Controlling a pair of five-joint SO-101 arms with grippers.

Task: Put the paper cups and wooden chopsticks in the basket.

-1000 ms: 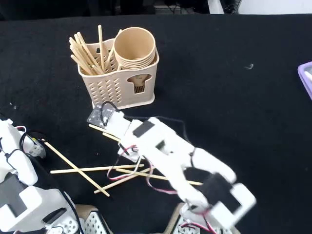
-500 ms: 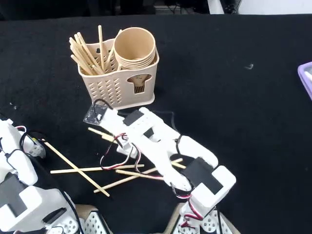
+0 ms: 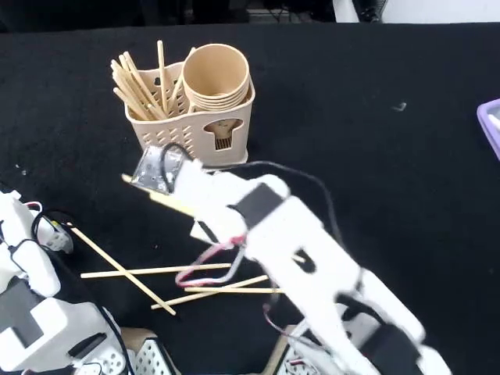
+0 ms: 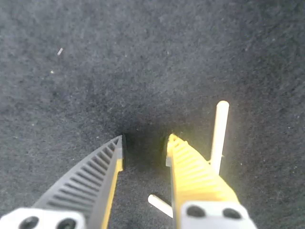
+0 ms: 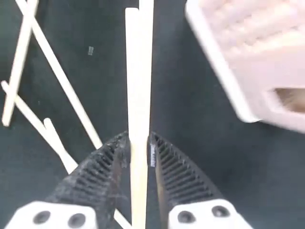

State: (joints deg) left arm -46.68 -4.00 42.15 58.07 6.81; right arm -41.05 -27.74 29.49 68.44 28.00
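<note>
Right gripper (image 5: 138, 143) clamps chopsticks (image 5: 139, 71) just near-side of basket (image 3: 187, 141); I see left gripper (image 4: 143, 139) gaping over black cloth (image 4: 143, 47).

black table (image 3: 391, 195) | basket (image 3: 183, 141) standing | loose chopsticks (image 3: 156, 271) scattered near front | purple object (image 3: 491, 125) at right edge

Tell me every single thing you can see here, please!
Basket: one, beige, far left part of the table.
Paper cups: one nested stack, tan, in the basket's right compartment.
Basket chopsticks: a bundle, pale wood, standing in the basket's left compartment.
Loose chopsticks: at least four, pale wood, lying crossed on the table in front of the basket.
Held chopsticks: two, it seems, pale wood, in the right gripper.
Purple container: one, at the table's right edge.
Table: one, black cloth.
Left gripper: open, over the cloth.
Right gripper: shut, near the basket's front.
</note>
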